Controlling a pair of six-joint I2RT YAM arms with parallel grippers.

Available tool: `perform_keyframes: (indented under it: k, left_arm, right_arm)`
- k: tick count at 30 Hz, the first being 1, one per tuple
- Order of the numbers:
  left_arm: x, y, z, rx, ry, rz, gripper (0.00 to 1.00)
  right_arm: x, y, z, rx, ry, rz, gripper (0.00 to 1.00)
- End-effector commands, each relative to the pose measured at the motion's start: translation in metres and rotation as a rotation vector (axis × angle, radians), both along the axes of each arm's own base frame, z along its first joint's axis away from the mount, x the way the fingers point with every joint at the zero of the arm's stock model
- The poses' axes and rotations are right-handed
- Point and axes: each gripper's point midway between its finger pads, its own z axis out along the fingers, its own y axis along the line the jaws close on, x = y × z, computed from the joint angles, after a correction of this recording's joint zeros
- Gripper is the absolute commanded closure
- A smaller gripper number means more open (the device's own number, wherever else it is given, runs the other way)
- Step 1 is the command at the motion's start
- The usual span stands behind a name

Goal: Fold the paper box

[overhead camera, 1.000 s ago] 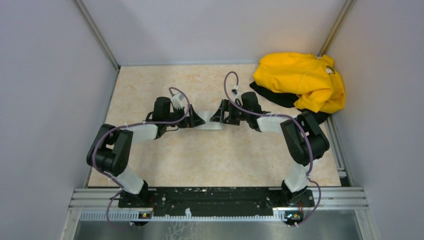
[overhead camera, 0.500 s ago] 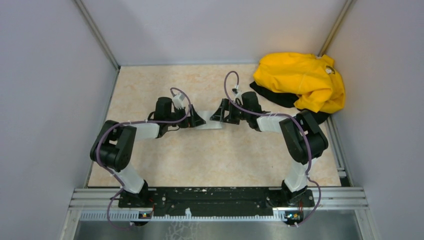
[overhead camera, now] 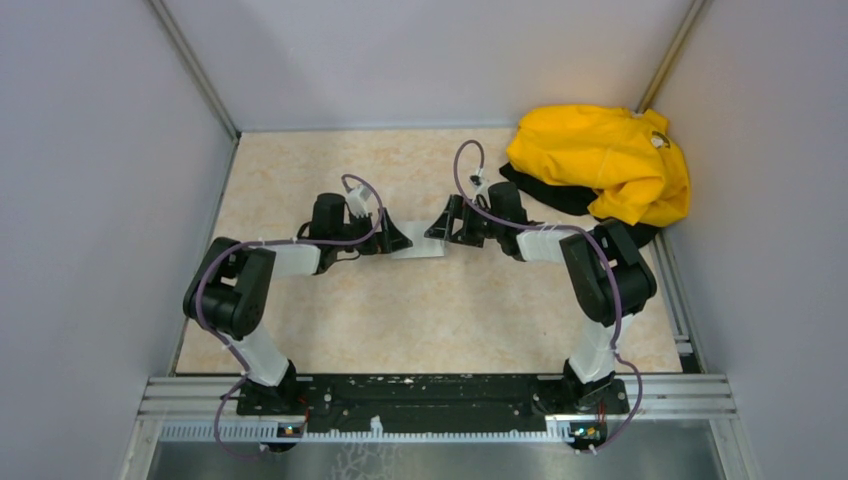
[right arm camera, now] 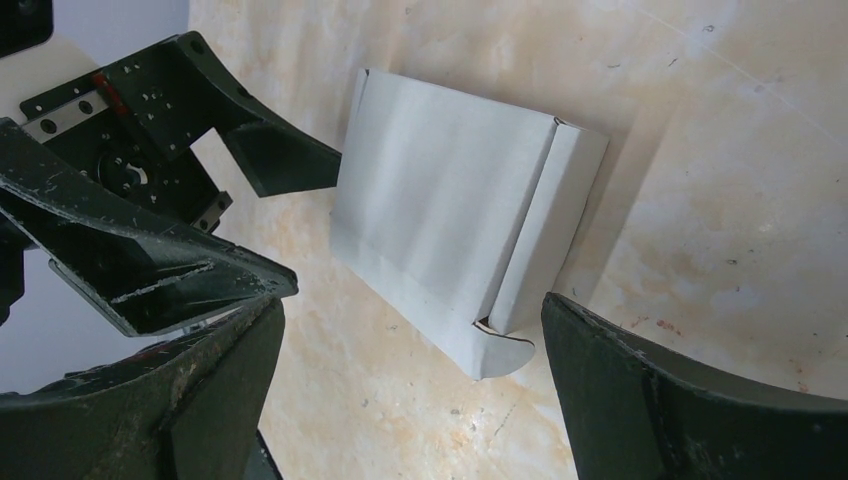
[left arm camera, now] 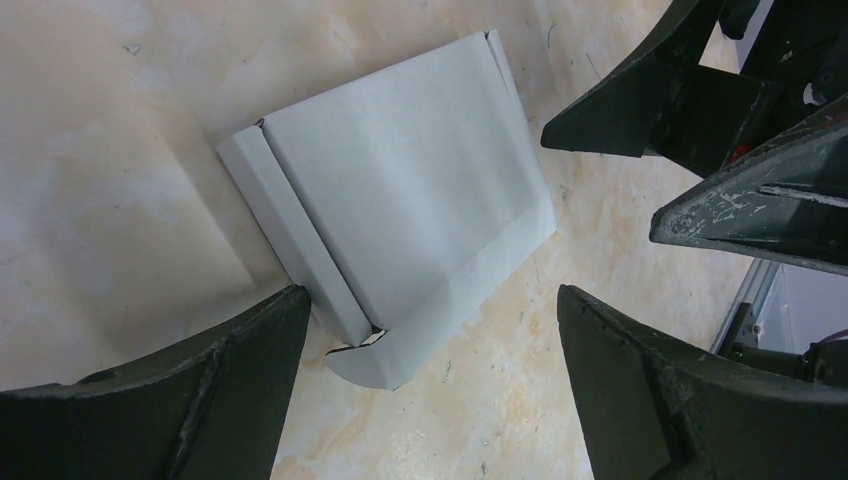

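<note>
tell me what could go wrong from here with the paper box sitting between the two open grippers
The left gripper and right gripper hang open, close together over the paper box; moving in at once, they might collide.
The rounded tab sticks out untucked at one end; a careless press could crease it.
The box lies loose on the table, so a one-sided push may slide it.

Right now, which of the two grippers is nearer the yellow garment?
The right gripper: it is on the side of the paper box toward the yellow garment; the left gripper sits opposite.
</note>
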Motion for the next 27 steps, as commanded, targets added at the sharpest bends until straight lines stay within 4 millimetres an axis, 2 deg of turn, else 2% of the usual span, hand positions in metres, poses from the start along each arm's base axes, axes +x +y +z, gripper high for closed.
perform_keyframes:
  k: [1,13,27]
  left_arm:
    - [0.011,-0.008,0.015,-0.024,-0.061,-0.022,0.01]
    - [0.010,-0.008,0.014,-0.026,-0.055,-0.025,0.01]
    - [0.007,-0.007,0.015,-0.021,-0.052,-0.024,0.01]
  right_arm:
    - [0.013,0.002,0.013,0.028,-0.062,0.000,0.01]
    - [0.018,0.008,0.007,0.049,-0.047,0.014,0.01]
    - [0.020,0.011,0.021,0.069,-0.073,0.019,0.01]
